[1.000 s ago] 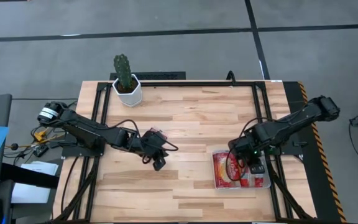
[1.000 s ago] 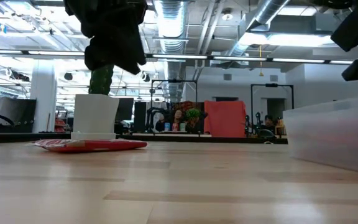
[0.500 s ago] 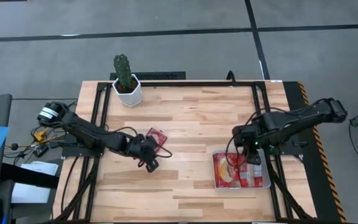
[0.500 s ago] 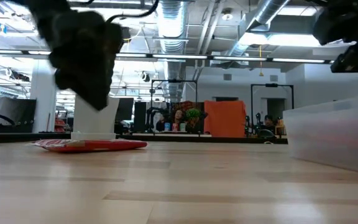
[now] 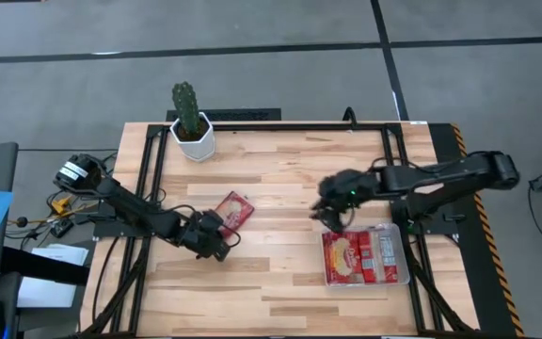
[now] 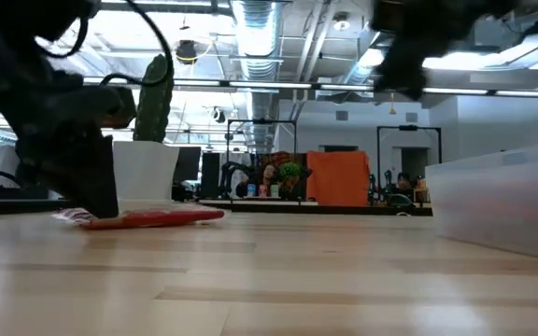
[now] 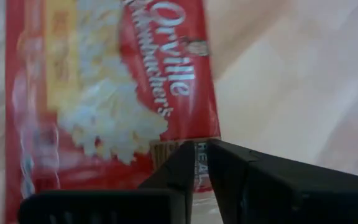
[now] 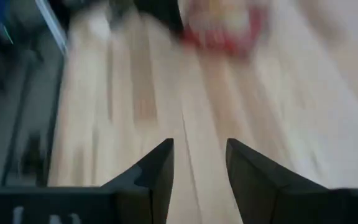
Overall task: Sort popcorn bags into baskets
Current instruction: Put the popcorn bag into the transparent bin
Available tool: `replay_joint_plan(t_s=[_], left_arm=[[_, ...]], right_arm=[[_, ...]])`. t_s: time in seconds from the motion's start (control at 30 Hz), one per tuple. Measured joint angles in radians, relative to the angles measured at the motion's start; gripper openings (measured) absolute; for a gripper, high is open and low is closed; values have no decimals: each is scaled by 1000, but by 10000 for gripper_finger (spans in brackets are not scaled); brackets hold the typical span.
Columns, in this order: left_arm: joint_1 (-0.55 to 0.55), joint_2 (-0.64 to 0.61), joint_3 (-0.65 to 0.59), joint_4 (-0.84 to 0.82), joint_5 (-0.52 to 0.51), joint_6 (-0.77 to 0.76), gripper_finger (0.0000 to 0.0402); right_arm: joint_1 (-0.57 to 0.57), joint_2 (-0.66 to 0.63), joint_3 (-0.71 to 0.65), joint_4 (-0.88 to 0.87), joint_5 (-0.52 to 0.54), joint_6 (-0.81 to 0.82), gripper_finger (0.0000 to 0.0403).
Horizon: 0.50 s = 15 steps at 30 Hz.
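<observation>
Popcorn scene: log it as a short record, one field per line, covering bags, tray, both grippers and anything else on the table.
loose bag: one popcorn bag flat on the wooden table, left of centre
tray: clear plastic tray at the right, holding red bags
left gripper: left gripper low beside the loose bag, fingers together, holding nothing
right gripper: right gripper above the table left of the tray, open, empty
other: potted cactus at the far left corner

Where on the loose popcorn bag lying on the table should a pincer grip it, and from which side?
The popcorn bag lies flat on the table, so grip a short end edge, probably coming from above. The left pincer is beside its near end; the right pincer is farther off.
</observation>
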Motion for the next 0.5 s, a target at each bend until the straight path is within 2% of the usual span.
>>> replay_joint_plan(t_s=[0.1, 0.23, 0.37, 0.5], left_arm=[[1, 0, -38, 12, -32, -46, 13], [1, 0, -109, 121, -52, -89, 3], [3, 0, -169, 207, -50, -140, 2], [3, -1, -193, 231, -44, -164, 1]], right_arm=[[-38, 106, 1, 263, 3, 10, 165], [-90, 260, 0, 513, 3, 90, 161], [-136, 423, 49, 590, 2, 147, 166], [-167, 576, 148, 582, -46, 151, 203]])
